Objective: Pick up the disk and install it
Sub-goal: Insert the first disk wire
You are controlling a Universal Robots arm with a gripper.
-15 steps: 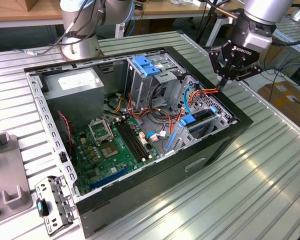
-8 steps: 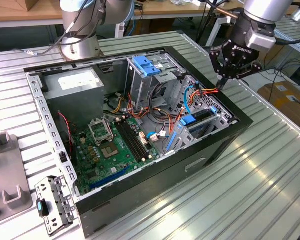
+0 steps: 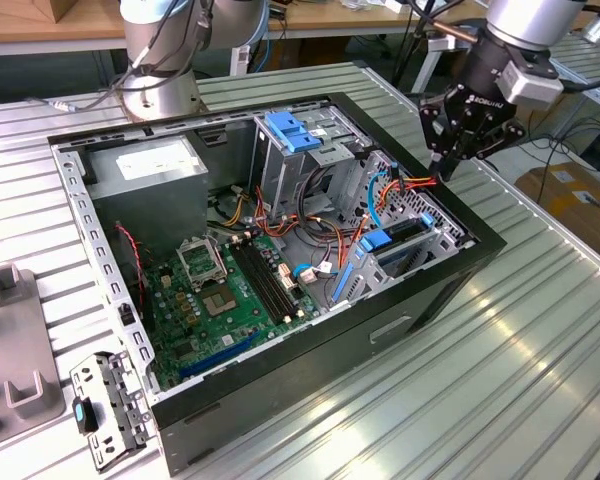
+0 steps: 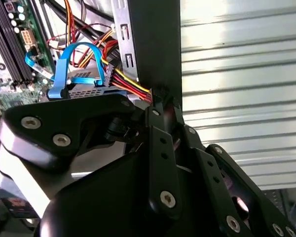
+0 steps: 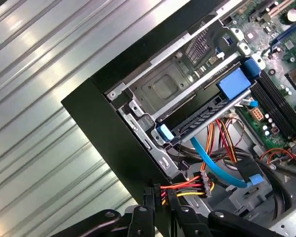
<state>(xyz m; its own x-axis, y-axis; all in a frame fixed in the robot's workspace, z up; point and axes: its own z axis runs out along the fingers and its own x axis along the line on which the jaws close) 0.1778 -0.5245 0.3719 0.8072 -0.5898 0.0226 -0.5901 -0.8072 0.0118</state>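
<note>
Broadly, a ribbed metal table (image 3: 540, 330) carries an open computer case (image 3: 420, 300) lying on its side, with the arm's base (image 3: 160, 90) standing behind it. Inside the case, a grey power supply box (image 3: 145, 180) fills the far corner at the exterior view's left. The green motherboard (image 3: 230, 300) covers the floor nearer the camera. A metal drive cage (image 5: 167, 89) sits in the corner of the case at the exterior view's right.

The disk (image 3: 405, 232) appears to be the dark slab with blue ends that is slotted into that cage. I word this as a judgement, because its label faces away and the cage bars cut off most of its body. Its long axis runs from the case wall toward the motherboard, which is clearest in the first wrist view (image 5: 207, 118).

From the gripper (image 3: 442, 172), the disk lies lower and toward the exterior view's left, near but apart. The gripper hangs over the case rim, just beside the wall.

A blue data cable (image 5: 212, 165) loops between the disk and the gripper. A bundle of red, yellow and black wires (image 5: 185, 186) ends in a black plug (image 5: 155, 192) at the fingertips (image 5: 173, 210). As far as I can judge, the jaws are pinched together on that plug. The gripper's own links hide the contact in the second wrist view, so the grip is hard to confirm. Whether either cable already reaches the disk's back edge is hidden.
</note>
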